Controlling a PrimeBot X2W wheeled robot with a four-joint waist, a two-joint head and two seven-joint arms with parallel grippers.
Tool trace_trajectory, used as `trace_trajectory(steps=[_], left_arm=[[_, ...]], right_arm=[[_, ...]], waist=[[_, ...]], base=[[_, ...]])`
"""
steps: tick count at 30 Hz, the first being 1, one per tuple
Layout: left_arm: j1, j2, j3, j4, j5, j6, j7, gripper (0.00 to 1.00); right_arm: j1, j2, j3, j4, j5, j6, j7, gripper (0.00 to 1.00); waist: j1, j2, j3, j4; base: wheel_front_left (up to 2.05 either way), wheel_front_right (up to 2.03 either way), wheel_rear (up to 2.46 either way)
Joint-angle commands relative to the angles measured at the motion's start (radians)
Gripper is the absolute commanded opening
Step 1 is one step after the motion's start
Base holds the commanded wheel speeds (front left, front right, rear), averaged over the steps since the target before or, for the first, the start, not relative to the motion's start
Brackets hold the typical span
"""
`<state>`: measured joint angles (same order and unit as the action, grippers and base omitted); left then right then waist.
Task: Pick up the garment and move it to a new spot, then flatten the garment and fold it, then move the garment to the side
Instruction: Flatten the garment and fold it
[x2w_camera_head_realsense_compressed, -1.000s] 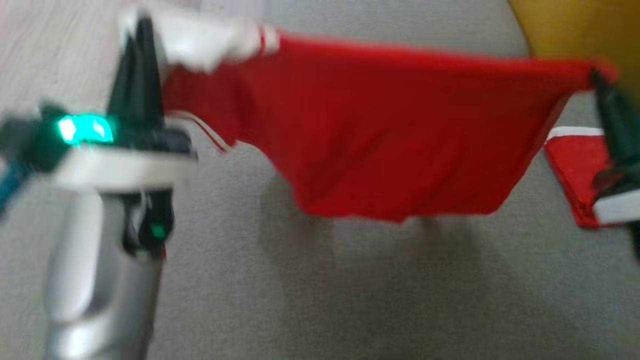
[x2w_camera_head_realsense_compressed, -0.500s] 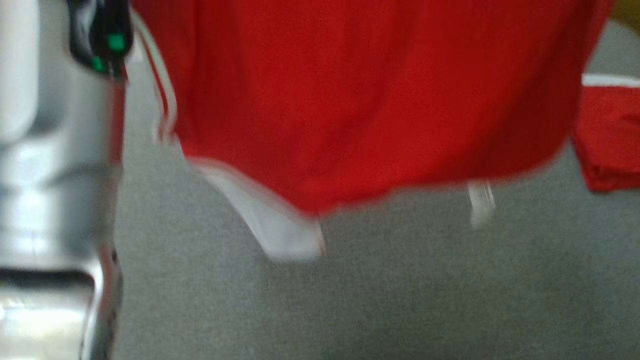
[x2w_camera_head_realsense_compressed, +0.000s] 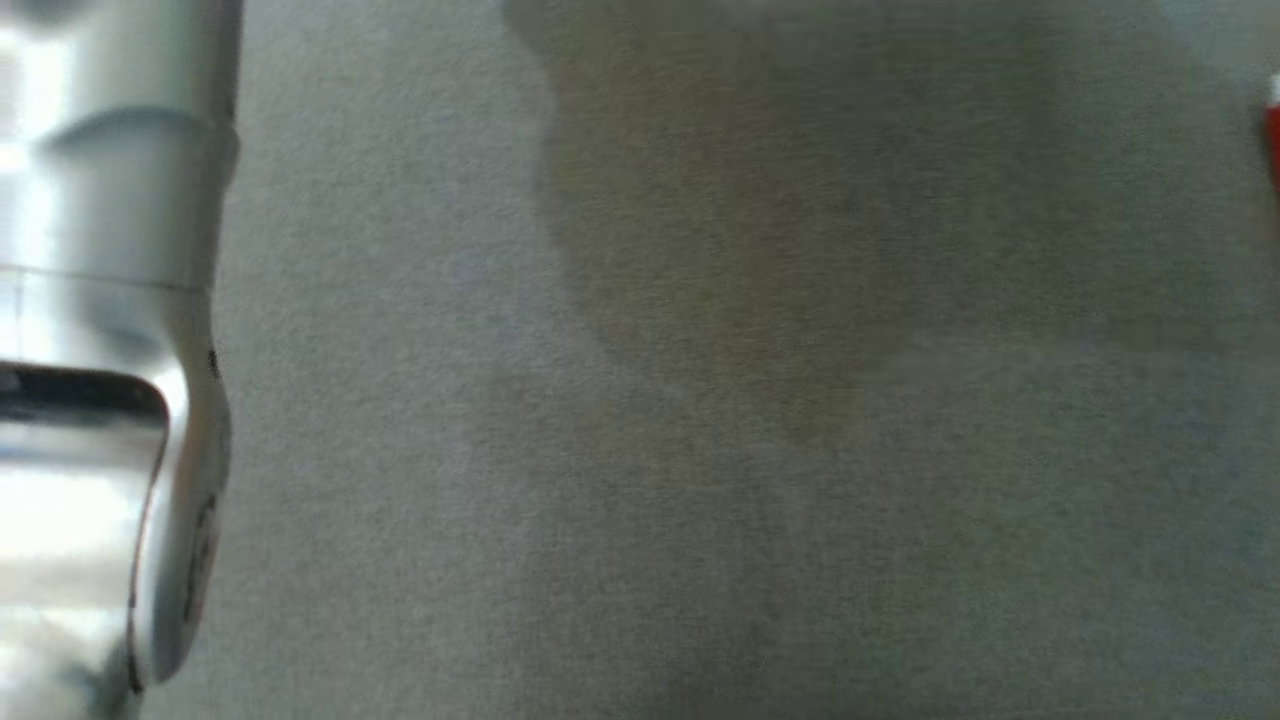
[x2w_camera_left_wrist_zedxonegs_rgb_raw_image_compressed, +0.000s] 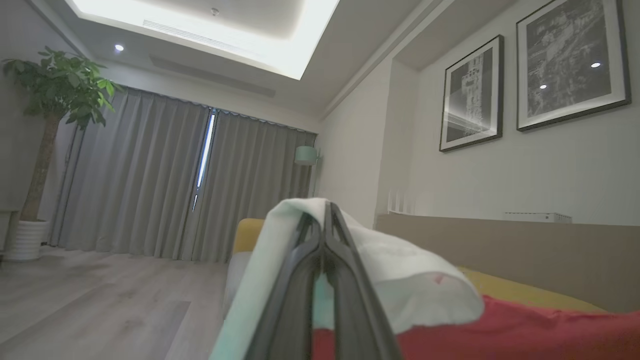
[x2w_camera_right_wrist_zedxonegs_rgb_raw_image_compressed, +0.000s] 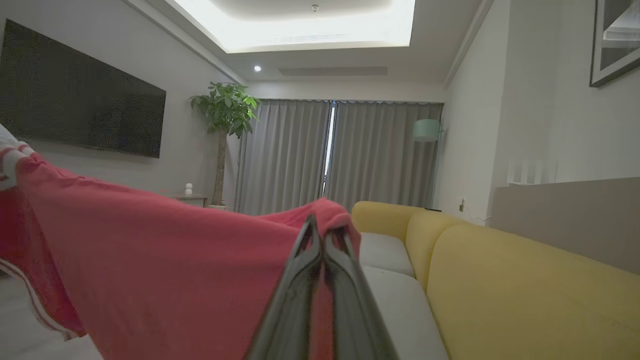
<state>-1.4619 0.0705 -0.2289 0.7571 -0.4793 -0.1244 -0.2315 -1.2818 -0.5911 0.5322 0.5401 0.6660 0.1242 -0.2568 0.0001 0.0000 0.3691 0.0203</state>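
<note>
While your L gripper (x2w_camera_left_wrist_zedxonegs_rgb_raw_image_compressed: 326, 211) was clamped tight on white trim of the garment (x2w_camera_left_wrist_zedxonegs_rgb_raw_image_compressed: 400, 270), your R gripper (x2w_camera_right_wrist_zedxonegs_rgb_raw_image_compressed: 325, 227) was pinched tight on its red edge, cloth spread betw. them.

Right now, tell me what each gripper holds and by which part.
Left gripper pinches the red-and-white fabric garment at its white trim; right gripper pinches its red edge.
</note>
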Motion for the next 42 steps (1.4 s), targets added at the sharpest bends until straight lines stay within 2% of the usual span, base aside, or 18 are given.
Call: trace_trajectory(steps=[1,6,11,12,15,21,26,35,39,42], left_arm=[[0.008,0.037,-0.003,-0.023,-0.011,-0.004,-0.010,0.00],[0.207,0.046,-0.056,-0.060,-0.049,-0.006,-0.023,0.00],[0.509,0.077,-0.106,-0.154,-0.084,-0.006,-0.028,0.00],[0.509,0.077,-0.106,-0.154,-0.084,-0.006,-0.028,0.00],[0.709,0.097,-0.120,-0.228,-0.096,-0.006,-0.029,0.00],[1.111,0.105,-0.110,-0.397,-0.141,0.062,-0.028,0.00],[1.351,0.101,-0.115,-0.553,-0.173,0.136,0.003,0.00],[1.567,0.121,-0.127,-0.791,-0.194,0.247,0.098,0.00],[1.572,0.129,-0.117,-0.842,-0.205,0.275,0.135,0.00],[1.526,0.123,-0.115,-0.841,-0.216,0.278,0.164,0.00]], right_arm=[[0.037,-0.017,-0.006,-0.016,-0.005,0.007,-0.005,0.00],[0.181,-0.026,0.021,0.011,0.004,0.007,-0.005,0.00],[0.371,-0.025,0.062,0.028,0.039,0.007,-0.005,0.00],[0.371,-0.025,0.062,0.028,0.039,0.007,-0.005,0.00],[0.488,-0.032,0.066,0.010,0.067,0.007,-0.005,0.00],[0.736,-0.049,0.026,-0.057,0.087,0.007,-0.005,0.00],[0.942,-0.060,-0.023,-0.130,0.071,0.007,-0.005,0.00],[1.243,-0.047,-0.134,-0.270,0.011,0.007,-0.005,0.00],[1.287,-0.036,-0.152,-0.301,0.008,0.007,-0.005,0.00],[1.278,-0.022,-0.161,-0.303,0.015,0.007,-0.005,0.00]], waist=[[-0.0001,0.0000,0.018,0.023],[-0.0001,0.0000,0.002,0.045],[-0.0001,0.0000,-0.062,0.047],[-0.0001,0.0000,-0.062,0.047],[-0.0001,0.0000,-0.107,0.042],[-0.0001,0.0000,-0.199,0.021],[-0.0001,0.0000,-0.257,0.020],[-0.0001,0.0000,-0.295,0.012],[-0.0001,0.0000,-0.288,0.005],[-0.0001,0.0000,-0.266,0.003]], base=[[0.00,0.00,0.00],[0.00,0.00,0.00],[0.00,0.00,0.00],[0.00,0.00,0.00],[0.00,0.00,0.00],[0.00,0.00,0.00],[0.00,0.00,0.00],[0.00,0.00,0.00],[0.00,0.00,0.00],[0.00,0.00,0.00]])
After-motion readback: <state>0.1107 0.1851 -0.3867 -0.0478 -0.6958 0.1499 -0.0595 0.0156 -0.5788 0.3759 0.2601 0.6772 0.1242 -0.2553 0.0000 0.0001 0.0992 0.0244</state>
